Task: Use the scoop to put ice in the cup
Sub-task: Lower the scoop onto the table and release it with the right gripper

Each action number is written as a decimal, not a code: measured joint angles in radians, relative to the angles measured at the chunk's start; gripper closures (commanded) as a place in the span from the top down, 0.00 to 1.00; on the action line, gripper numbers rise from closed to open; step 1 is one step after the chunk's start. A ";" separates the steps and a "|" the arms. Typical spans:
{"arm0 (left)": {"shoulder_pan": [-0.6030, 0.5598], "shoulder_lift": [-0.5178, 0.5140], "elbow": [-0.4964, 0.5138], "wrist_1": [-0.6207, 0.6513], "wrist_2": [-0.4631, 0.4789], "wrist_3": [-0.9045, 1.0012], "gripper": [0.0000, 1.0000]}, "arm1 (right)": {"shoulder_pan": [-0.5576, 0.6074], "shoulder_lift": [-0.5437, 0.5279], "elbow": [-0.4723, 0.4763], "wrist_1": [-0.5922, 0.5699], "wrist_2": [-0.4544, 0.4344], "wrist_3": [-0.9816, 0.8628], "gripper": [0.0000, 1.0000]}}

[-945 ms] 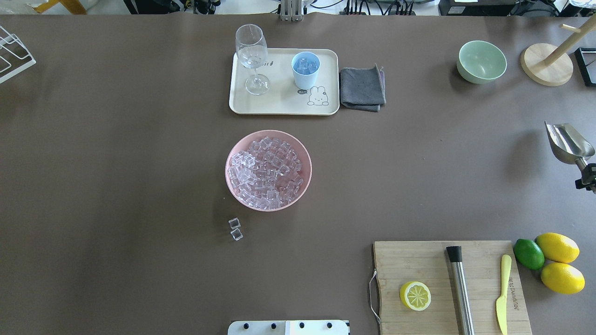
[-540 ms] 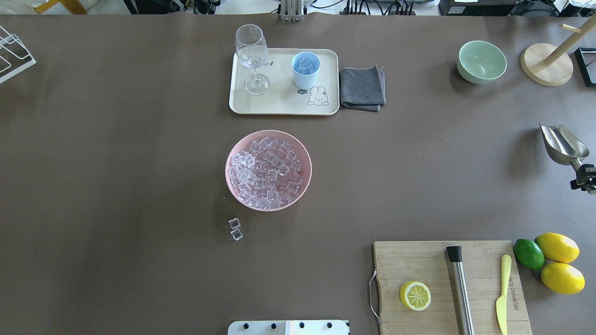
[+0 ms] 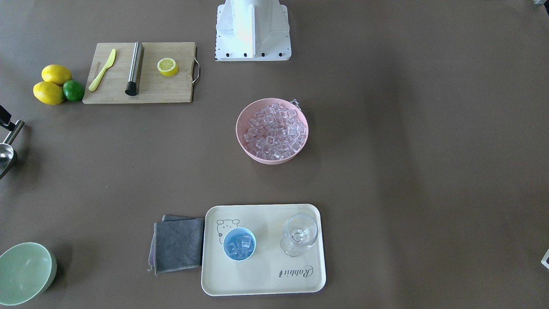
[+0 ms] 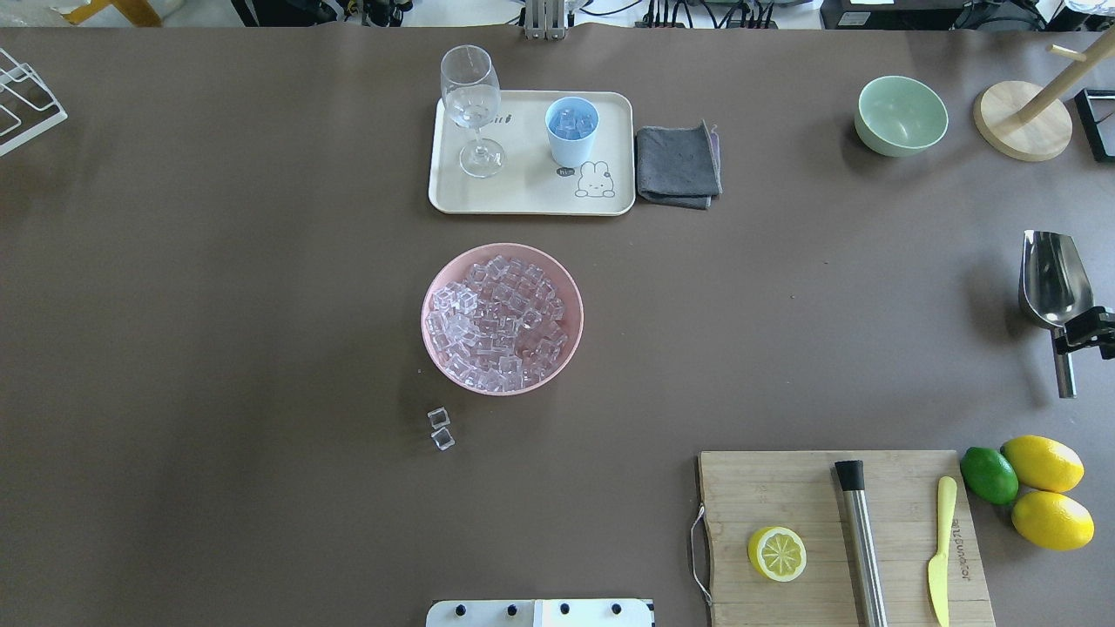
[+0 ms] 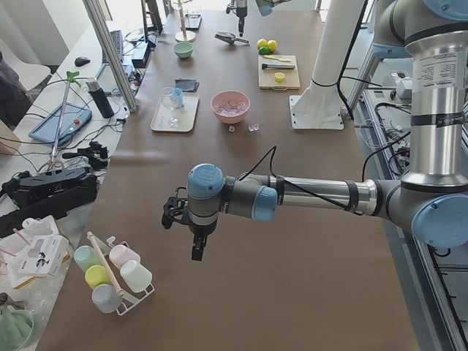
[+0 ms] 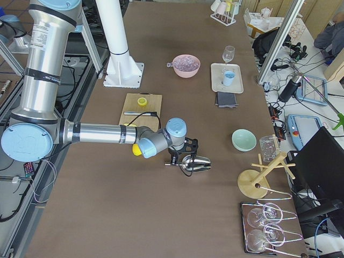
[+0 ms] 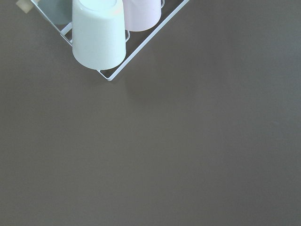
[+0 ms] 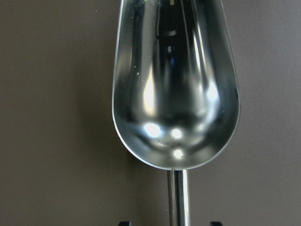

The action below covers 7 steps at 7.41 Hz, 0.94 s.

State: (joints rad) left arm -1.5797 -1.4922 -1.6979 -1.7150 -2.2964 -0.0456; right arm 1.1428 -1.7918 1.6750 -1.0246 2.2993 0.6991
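The silver scoop [image 4: 1052, 280] lies at the table's right edge, its trough empty in the right wrist view [image 8: 175, 94]. My right gripper [image 4: 1070, 338] straddles the scoop's handle, jaws apart on either side of it. The light-blue cup [image 4: 571, 131] stands on the cream tray [image 4: 523, 196] and holds a few ice cubes. Most ice [image 4: 501, 322] fills the pink bowl [image 4: 426, 319]; two loose cubes [image 4: 441, 429] lie in front of it. My left gripper [image 5: 194, 234] hangs over bare table far left; I cannot tell whether it is open.
A stemmed glass [image 4: 471, 96] shares the tray, with a grey cloth [image 4: 678, 165] beside it. A green bowl [image 4: 901, 113] sits at the back right. A cutting board [image 4: 810, 496] carries a steel cylinder [image 4: 862, 540]. Lemons [image 4: 1045, 466] lie near the scoop. A cup rack [image 7: 96, 33] stands by my left gripper.
The scoop was tilted up in my right gripper; now it lies flat with its handle pointing toward the robot. The right gripper's jaws now stand apart around the handle.
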 measured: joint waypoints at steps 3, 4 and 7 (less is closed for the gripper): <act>0.014 -0.006 0.003 0.000 0.000 0.000 0.99 | 0.002 0.003 0.028 -0.014 0.025 -0.021 1.00; 0.018 -0.008 0.003 0.000 0.000 0.000 0.99 | 0.005 0.018 0.062 -0.057 0.034 -0.024 1.00; 0.024 -0.010 0.001 0.000 0.000 0.000 0.99 | 0.064 0.132 0.167 -0.334 0.034 -0.040 1.00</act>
State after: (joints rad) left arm -1.5559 -1.5025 -1.6965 -1.7150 -2.2964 -0.0454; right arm 1.2070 -1.6596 1.8418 -1.3587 2.3329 0.6587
